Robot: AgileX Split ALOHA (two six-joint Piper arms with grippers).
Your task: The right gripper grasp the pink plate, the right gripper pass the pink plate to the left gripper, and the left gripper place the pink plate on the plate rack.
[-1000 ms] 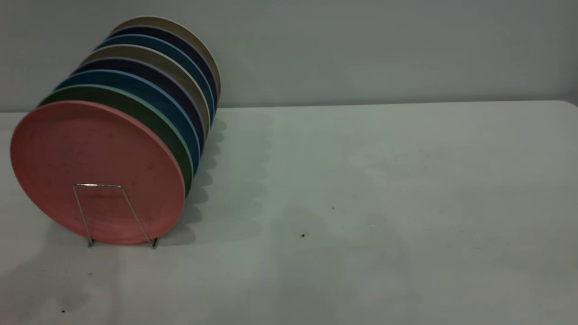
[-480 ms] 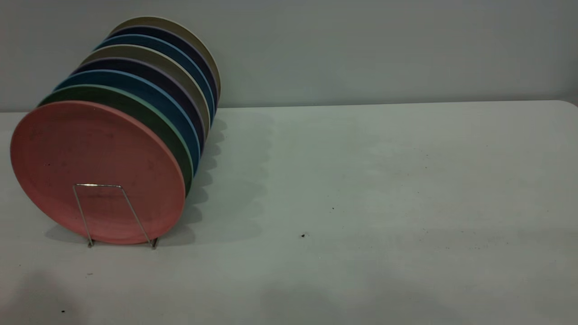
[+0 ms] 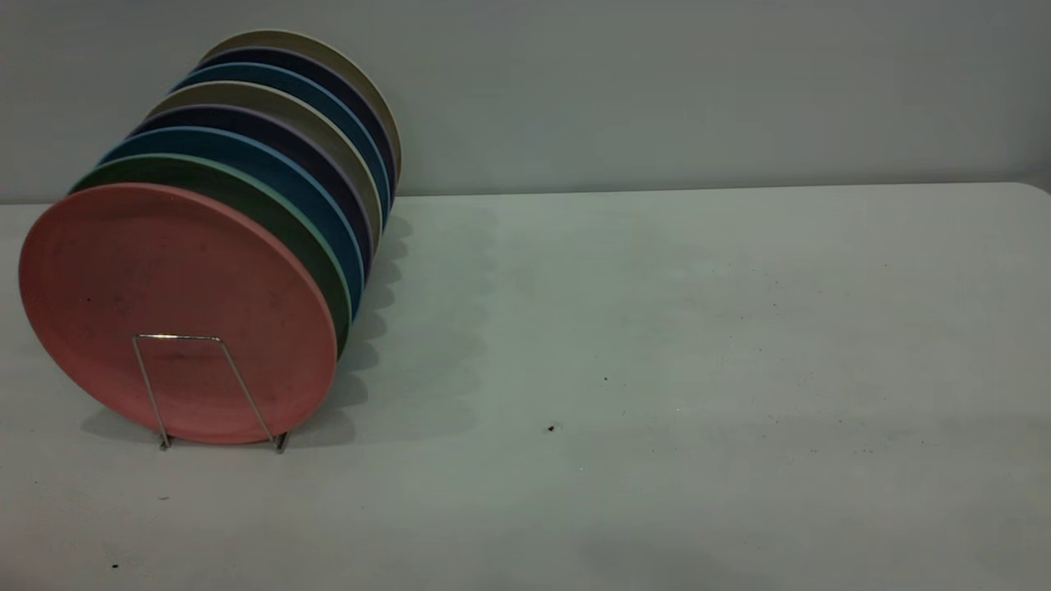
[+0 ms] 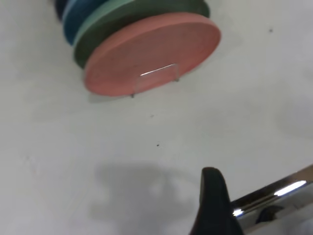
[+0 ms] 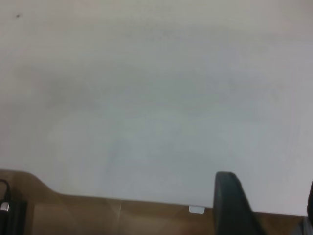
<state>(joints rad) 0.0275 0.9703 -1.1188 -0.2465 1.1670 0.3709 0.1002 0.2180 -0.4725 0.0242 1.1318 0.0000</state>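
The pink plate (image 3: pixel 164 287) stands upright at the front of the plate rack (image 3: pixel 150 386), against a green plate (image 3: pixel 271 205). The rack's front wire loop crosses the pink plate's lower face. Neither gripper shows in the exterior view. In the left wrist view the pink plate (image 4: pixel 156 49) and the rack's loop (image 4: pixel 157 72) lie far from my left gripper (image 4: pixel 213 205), which hangs over bare table. My right gripper (image 5: pixel 269 208) is part open and empty, with its jaws over the table's edge.
Behind the green plate stand several more plates, blue (image 3: pixel 246 156), dark purple and beige, in one row toward the wall. The white table (image 3: pixel 657 328) stretches to the right. In the right wrist view the table's edge (image 5: pixel 146 198) borders brown floor.
The arm shadows on the table in front of the rack and at centre have drawn back toward the near edge. The plates and the rack have not moved.
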